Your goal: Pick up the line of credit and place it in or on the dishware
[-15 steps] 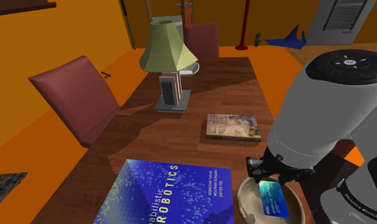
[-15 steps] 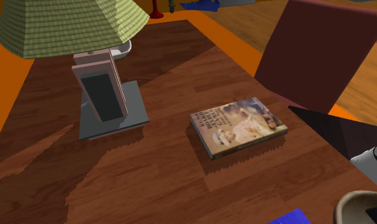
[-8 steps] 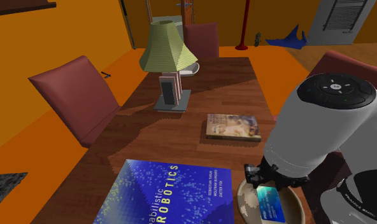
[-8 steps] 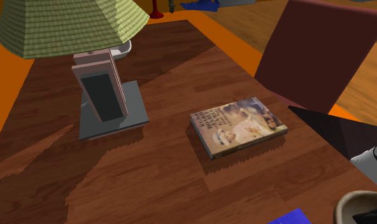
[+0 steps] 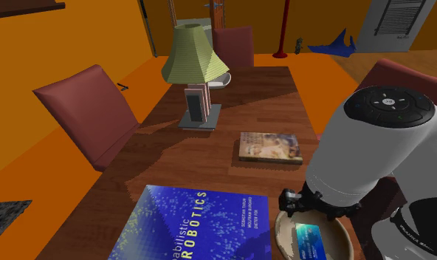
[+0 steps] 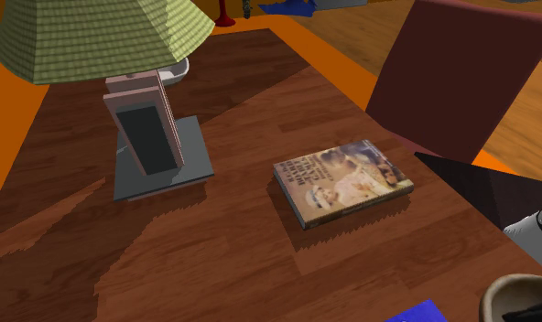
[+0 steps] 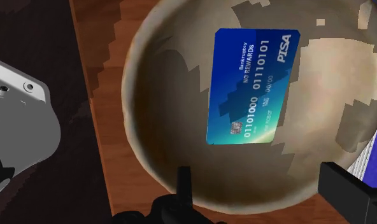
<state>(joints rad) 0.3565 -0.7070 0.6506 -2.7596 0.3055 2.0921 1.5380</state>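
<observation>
We take the placing step as done: the blue credit card (image 7: 252,86) lies inside the tan bowl (image 7: 137,95), touched by neither finger of the gripper (image 7: 255,173), which hangs above it with its fingers wide apart. The next move, as we judge it, calls only for a straight lift clear of the bowl's rim.

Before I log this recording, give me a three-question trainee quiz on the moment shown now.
1. Multiple choice: where does the blue credit card lie?
A) on the lamp base
B) inside the beige bowl
C) on a chair seat
2. True or false: the end effector is clamped on the card.
3. Short answer: which word is printed in capitals on the big blue book beside the bowl?

Key:
1. B
2. False: it is open above the bowl, clear of the card.
3. ROBOTICS
</observation>
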